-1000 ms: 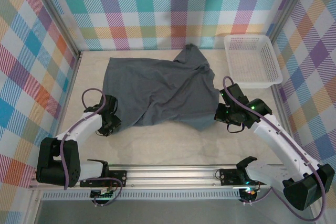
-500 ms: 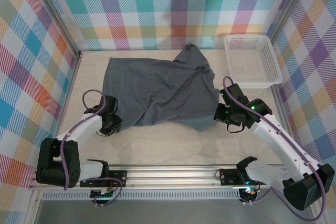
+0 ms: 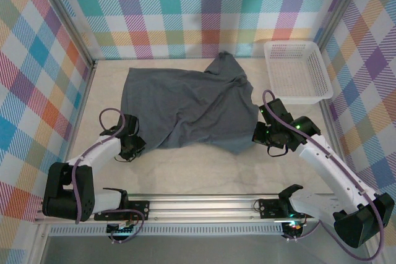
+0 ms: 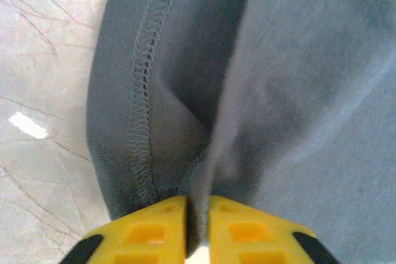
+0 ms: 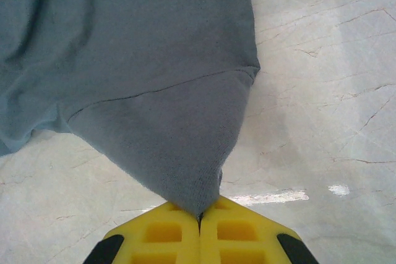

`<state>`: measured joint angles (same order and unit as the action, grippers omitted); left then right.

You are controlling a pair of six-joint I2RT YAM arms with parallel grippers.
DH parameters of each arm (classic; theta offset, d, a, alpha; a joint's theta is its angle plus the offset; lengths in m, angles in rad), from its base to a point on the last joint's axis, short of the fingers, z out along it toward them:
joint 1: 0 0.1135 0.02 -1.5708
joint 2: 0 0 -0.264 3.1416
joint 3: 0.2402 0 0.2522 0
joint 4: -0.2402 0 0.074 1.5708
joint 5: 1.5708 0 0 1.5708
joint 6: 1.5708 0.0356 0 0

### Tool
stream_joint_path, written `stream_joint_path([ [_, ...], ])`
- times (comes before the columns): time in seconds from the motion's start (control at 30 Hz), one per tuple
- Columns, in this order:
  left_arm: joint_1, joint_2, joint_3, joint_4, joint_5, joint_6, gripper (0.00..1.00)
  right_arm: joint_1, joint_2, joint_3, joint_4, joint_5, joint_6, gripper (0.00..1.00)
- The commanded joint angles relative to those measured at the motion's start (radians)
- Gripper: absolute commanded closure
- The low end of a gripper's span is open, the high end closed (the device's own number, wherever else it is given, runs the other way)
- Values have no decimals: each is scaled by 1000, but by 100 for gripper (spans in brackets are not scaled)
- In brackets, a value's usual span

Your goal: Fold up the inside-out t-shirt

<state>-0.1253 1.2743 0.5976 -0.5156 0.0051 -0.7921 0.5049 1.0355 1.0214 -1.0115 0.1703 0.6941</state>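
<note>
One grey t-shirt [image 3: 185, 109]; one white mesh basket [image 3: 296, 69]; one table [image 3: 204, 171]; two hands: left hand [image 4: 197, 207], right hand [image 5: 199, 213].

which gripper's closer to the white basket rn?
Right. Right gripper pinches the t-shirt corner just near-side of the basket; left gripper pinches the t-shirt edge across the table.

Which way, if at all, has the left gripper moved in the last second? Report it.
Yes, slightly: the left gripper crept right, away from the left wall, onto the t-shirt hem.
</note>
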Motion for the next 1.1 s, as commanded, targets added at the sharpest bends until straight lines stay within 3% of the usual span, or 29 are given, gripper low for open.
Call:
stream_joint_path([
  [0.0,8,-19,-9,10,17,5,97,-5,-6,18,-3,-7,-5,100],
  [0.3,82,-102,158,-43,-50,18,100,-6,0,82,4,34,-23,100],
  [0.5,183,82,318,-50,-26,63,100,-8,8,114,6,55,-39,100],
  [0.63,239,166,347,25,-33,80,100,-22,11,130,27,89,-50,100],
  [0.77,261,276,395,113,40,100,100,-41,25,138,55,80,-65,100],
  [0.93,270,371,441,98,-12,114,74,-46,47,131,82,59,-59,100],
  [1.07,283,346,455,-6,-102,131,70,-48,55,126,88,44,-53,100],
])
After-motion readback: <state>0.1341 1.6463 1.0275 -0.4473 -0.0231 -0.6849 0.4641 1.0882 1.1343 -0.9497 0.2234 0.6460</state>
